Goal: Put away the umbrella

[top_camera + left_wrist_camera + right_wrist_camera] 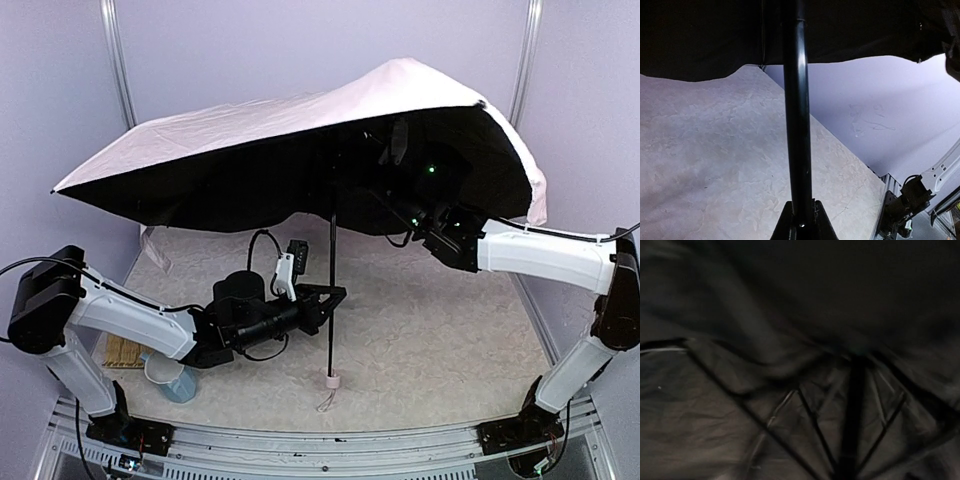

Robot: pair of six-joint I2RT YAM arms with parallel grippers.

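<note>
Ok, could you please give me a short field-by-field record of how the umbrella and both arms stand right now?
umbrella: open, pink outside, black lining
handle: resting on the table
shaft: vertical, clamped by the left gripper
right arm: reaches under the umbrella; its jaws too dark to read
task: umbrella not yet folded

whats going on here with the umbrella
The pale pink umbrella is fully open and stands upright, with its handle down at the table. The left gripper is clamped on the thin black shaft partway up. The right arm reaches in under the canopy among the ribs. What it is doing there is lost against the dark lining. The umbrella is not yet folded.
</note>
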